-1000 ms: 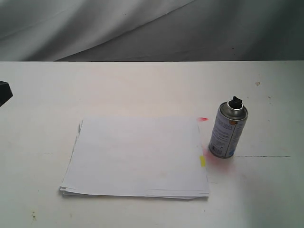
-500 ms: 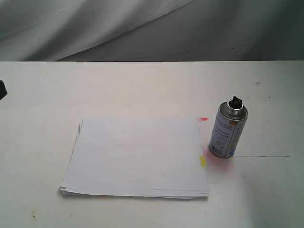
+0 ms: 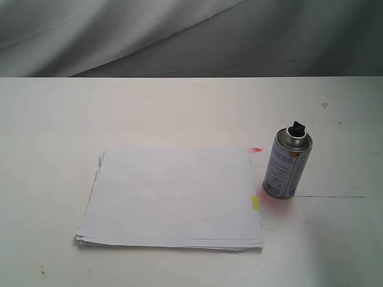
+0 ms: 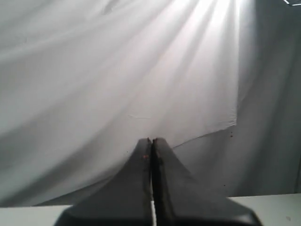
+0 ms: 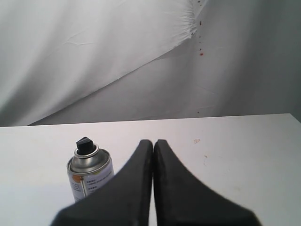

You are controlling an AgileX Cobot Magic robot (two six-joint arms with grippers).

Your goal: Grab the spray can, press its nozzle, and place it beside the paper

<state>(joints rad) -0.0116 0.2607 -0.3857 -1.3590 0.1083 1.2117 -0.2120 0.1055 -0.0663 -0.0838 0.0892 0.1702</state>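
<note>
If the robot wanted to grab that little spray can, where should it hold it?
Probably mid-height on the spray can, jaws around its straight round wall, coming from the side away from the paper. It stands upright, and that leaves the black nozzle on top free.

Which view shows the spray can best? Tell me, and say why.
The exterior view: the whole spray can stands upright beside the paper. The right wrist view shows only its upper part; the left wrist view none.

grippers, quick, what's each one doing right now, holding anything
left gripper: closed, holding nothing
right gripper: closed, holding nothing; the spray can stands free on the table
</note>
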